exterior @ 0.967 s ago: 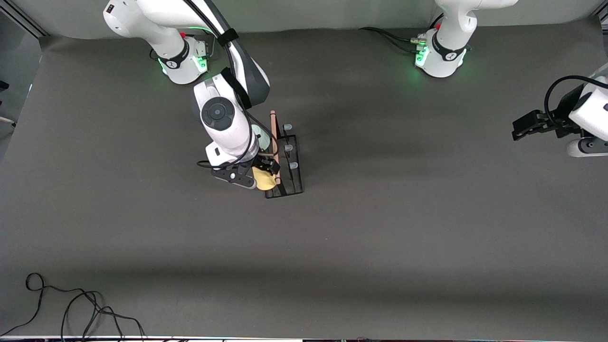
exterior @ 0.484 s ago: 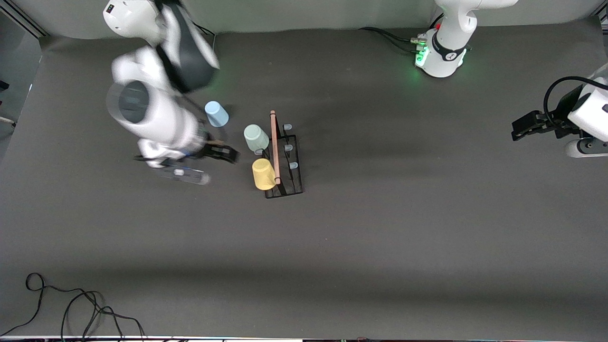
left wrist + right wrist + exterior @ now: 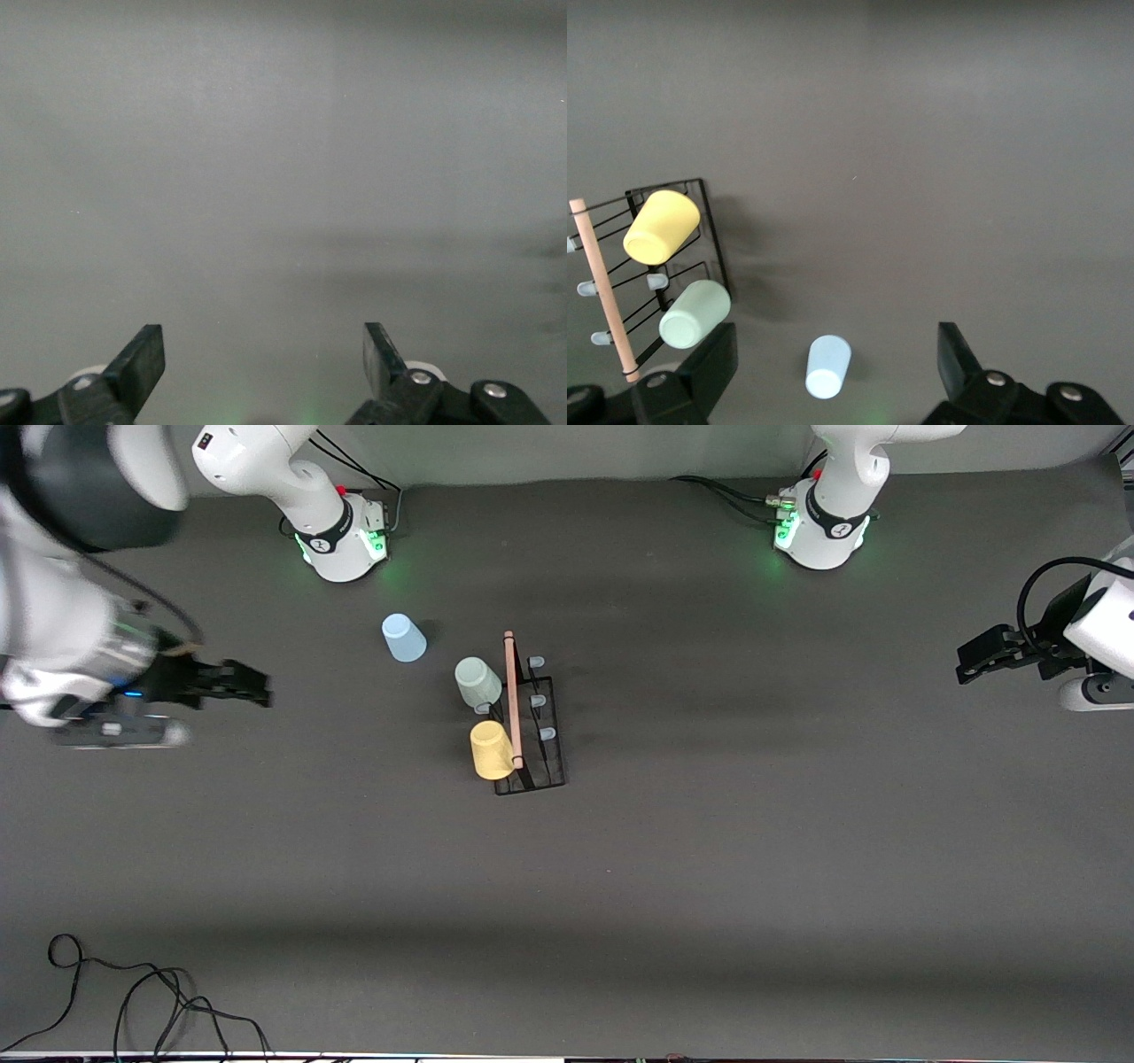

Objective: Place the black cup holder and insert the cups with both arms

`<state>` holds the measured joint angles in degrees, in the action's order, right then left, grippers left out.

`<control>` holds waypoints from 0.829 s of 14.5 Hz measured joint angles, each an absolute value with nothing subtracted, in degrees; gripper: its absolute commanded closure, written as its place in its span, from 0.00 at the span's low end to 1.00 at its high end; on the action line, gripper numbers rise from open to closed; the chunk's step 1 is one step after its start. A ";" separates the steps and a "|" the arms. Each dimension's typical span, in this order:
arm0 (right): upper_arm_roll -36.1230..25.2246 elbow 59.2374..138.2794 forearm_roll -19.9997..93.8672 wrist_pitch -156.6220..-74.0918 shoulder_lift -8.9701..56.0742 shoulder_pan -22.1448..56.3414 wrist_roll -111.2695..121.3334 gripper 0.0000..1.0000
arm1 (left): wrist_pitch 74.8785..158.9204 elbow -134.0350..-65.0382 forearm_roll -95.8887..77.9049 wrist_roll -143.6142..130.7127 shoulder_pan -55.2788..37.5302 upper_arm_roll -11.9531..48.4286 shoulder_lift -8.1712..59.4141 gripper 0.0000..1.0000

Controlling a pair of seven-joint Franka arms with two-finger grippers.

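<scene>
The black cup holder (image 3: 542, 735) stands mid-table, its wooden rod (image 3: 511, 691) on top. A yellow cup (image 3: 492, 749) and a pale green cup (image 3: 477, 681) hang on its pegs on the side toward the right arm's end. A light blue cup (image 3: 403, 638) stands upside down on the mat, apart from the holder. My right gripper (image 3: 259, 689) is open and empty over bare mat toward the right arm's end. Its wrist view shows the holder (image 3: 709, 232), yellow cup (image 3: 661, 227), green cup (image 3: 695, 313) and blue cup (image 3: 828, 366) below the open right gripper (image 3: 835, 329). My left gripper (image 3: 964, 666) waits open at its end of the table.
A dark grey mat (image 3: 709, 868) covers the table. A black cable (image 3: 133, 992) lies coiled at the corner nearest the front camera, at the right arm's end. The left gripper (image 3: 264, 329) shows only plain grey surface below it in the left wrist view.
My right gripper has left the yellow cup on the holder and swung away toward the right arm's end of the table. The left arm has not moved.
</scene>
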<state>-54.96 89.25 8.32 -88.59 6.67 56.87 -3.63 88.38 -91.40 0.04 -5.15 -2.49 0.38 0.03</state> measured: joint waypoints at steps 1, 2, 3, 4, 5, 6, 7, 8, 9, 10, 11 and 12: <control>-56.59 88.76 8.21 -88.60 6.36 56.86 -2.83 0.00 | 88.38 -91.40 0.04 -5.15 -2.49 0.38 0.03 0.00; -57.75 88.42 7.87 -88.65 6.19 56.84 -2.41 0.00 | 88.37 -91.40 0.04 -5.15 -2.49 0.38 0.03 0.00; -58.38 88.23 7.31 -88.71 6.13 56.78 -2.28 0.00 | 88.37 -91.40 0.04 -5.15 -2.49 0.38 0.03 0.00; -58.58 88.19 6.87 -88.71 6.14 56.50 -2.27 0.00 | 88.37 -91.40 0.04 -5.15 -2.49 0.38 0.03 0.00; -58.55 88.18 6.69 -88.71 6.17 56.01 -2.27 0.00 | 88.37 -91.40 0.04 -5.15 -2.49 0.38 0.03 0.00; -58.24 88.19 6.65 -88.71 6.19 55.15 -2.26 0.00 | 88.37 -91.40 0.04 -5.15 -2.49 0.38 0.03 0.00; -56.44 88.18 6.63 -88.69 6.15 52.91 -2.13 0.00 | 88.37 -91.40 0.04 -5.15 -2.50 0.39 0.03 0.00; -51.95 88.15 6.40 -88.66 6.04 48.33 -1.97 0.00 | 88.37 -91.40 0.04 -5.15 -2.50 0.39 0.03 0.00; -45.47 88.05 5.39 -88.65 5.87 42.08 -1.81 0.00 | 88.37 -91.40 0.04 -5.15 -2.50 0.39 0.03 0.00; -39.31 87.98 3.46 -88.63 5.65 36.47 -1.47 0.00 | 88.37 -91.40 0.04 -5.15 -2.50 0.40 0.03 0.00; -33.46 87.98 1.41 -88.57 5.33 31.51 -1.33 0.00 | 88.37 -91.40 0.04 -5.15 -2.50 0.40 0.03 0.00; -27.65 87.99 0.26 -88.45 4.98 26.54 -1.31 0.00 | 88.37 -91.40 0.04 -5.15 -2.50 0.40 0.03 0.00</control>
<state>-27.65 87.99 0.26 -88.45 4.98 26.54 -1.31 88.37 -91.40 0.04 -5.15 -2.50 0.40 0.03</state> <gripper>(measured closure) 0.000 0.000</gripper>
